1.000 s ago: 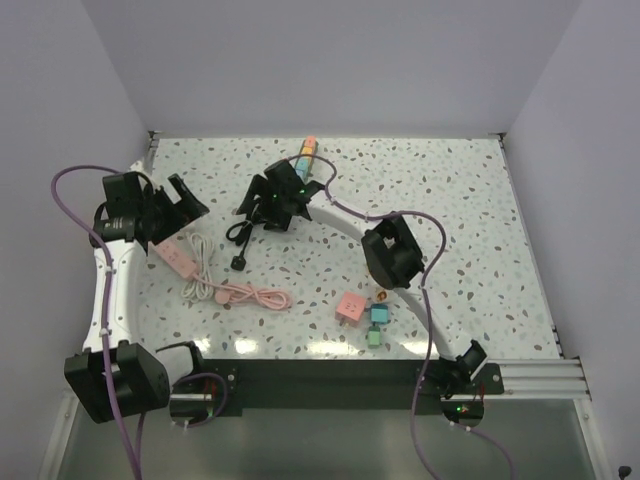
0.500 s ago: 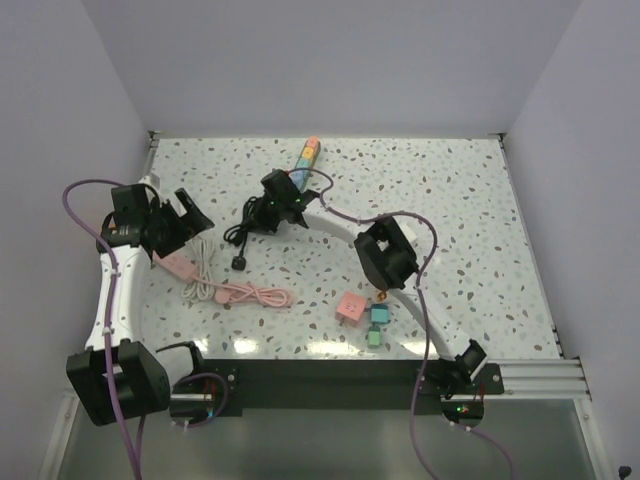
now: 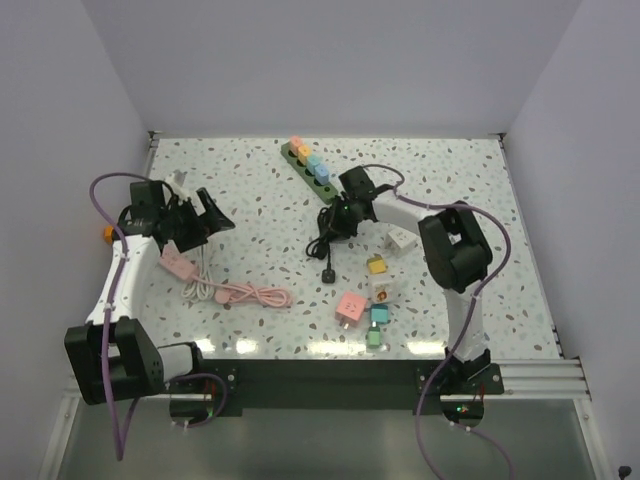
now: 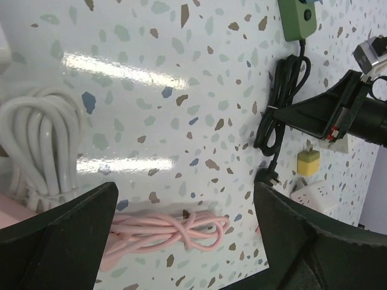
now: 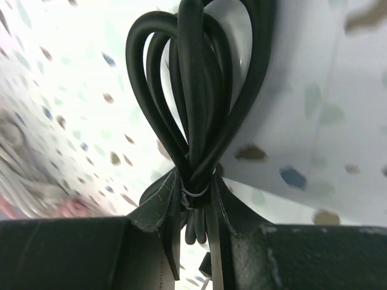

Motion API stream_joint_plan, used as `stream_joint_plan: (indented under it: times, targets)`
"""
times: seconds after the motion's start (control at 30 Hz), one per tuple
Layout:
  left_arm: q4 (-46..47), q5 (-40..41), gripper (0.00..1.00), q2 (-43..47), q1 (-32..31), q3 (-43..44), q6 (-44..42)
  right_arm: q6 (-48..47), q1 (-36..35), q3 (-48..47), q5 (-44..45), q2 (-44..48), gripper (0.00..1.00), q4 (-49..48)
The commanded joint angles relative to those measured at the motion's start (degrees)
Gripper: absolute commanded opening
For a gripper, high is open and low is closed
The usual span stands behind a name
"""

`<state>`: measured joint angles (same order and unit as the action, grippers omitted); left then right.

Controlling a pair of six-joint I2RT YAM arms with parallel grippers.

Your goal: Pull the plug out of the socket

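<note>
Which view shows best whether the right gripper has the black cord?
Right wrist: close up, the right gripper is shut on the black cord at its tied middle. Top external shows the cord small, partly under the gripper. Left wrist shows the whole bundle from afar.

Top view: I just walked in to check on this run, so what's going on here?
The right gripper is shut on the bundled black cord, pinching it at its tie near the middle of the table. That cord runs toward the green strip at the back, where coloured plugs sit in its sockets. The left gripper is open and holds nothing, hovering over the white cord and pink cord on the left.
</note>
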<state>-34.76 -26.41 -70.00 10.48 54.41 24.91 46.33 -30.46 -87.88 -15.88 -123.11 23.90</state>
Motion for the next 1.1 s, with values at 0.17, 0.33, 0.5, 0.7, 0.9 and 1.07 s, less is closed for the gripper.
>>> stream_joint_plan:
  times: [0.17,0.33,0.5,0.7,0.9,1.07]
  targets:
    - [6.5,-2.4,0.99,-3.7,-5.7,0.5,1.5,-10.4,-8.9,19.0,-0.4,9.9,0.00,5.2]
    - [9.3,-3.4,0.99,-5.1,-7.9,-0.9,3.3,-7.3,-16.5,21.1,-0.3,13.4,0.00,5.4]
    - [10.4,-3.6,0.99,-5.9,-8.6,-2.0,3.7,-4.9,-20.8,24.1,4.1,17.7,0.00,8.3]
    - [12.0,-4.0,0.99,-6.4,-9.1,-4.2,4.2,-5.5,-21.8,28.3,4.1,20.4,0.00,11.3]
    - [11.5,-3.6,0.98,-6.2,-9.5,-4.8,3.7,-3.1,-23.2,39.1,6.9,28.7,0.00,11.7]
    - [11.6,-3.5,0.98,-6.7,-10.0,-5.4,3.7,-3.0,-20.1,46.0,15.3,33.3,0.00,13.7]
